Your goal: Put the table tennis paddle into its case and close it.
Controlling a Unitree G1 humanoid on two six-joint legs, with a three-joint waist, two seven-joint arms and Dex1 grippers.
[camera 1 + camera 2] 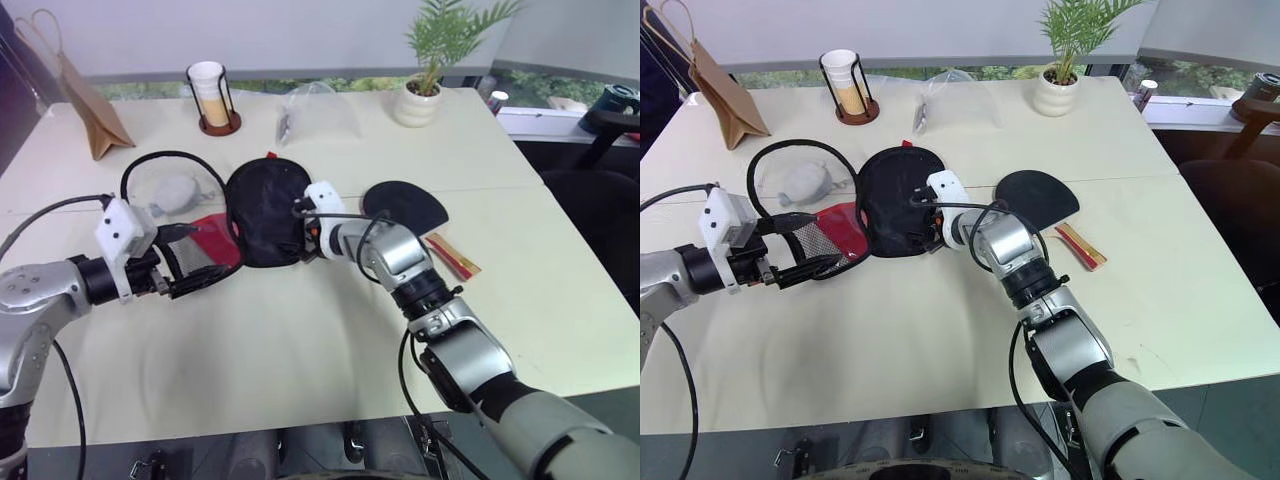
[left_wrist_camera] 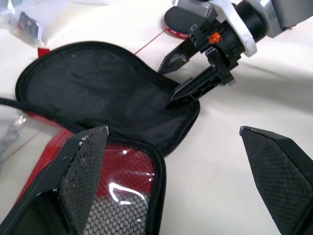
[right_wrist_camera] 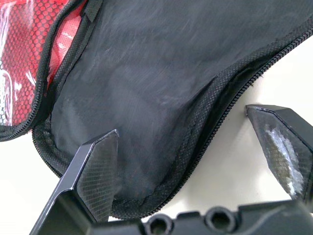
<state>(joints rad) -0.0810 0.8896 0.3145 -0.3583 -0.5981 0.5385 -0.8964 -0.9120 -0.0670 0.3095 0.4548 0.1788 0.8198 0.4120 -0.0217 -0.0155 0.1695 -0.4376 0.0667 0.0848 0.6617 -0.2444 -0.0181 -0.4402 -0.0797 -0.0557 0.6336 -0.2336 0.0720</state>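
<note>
Your cream-white surface (image 1: 300,350) fills most of the head frame. At its centre lies the paddle-shaped black fabric case (image 1: 265,215), unzipped and spread flat, its red mesh panel (image 1: 212,240) folded toward the left. It looks limp and light, so expect it to slide or bunch; pin one half and take the zip edge, not the middle. Right of centre rests the table tennis paddle (image 1: 405,205), round black rubber face up, striped handle (image 1: 455,255) pointing lower right. It looks stiff and thin; the handle is your best hold. Your right gripper (image 1: 297,228) sits at the case's right rim, fingers (image 3: 93,171) spread, holding nothing. Your left gripper (image 1: 195,258) hovers at the red panel, fingers (image 2: 80,161) released.
</note>
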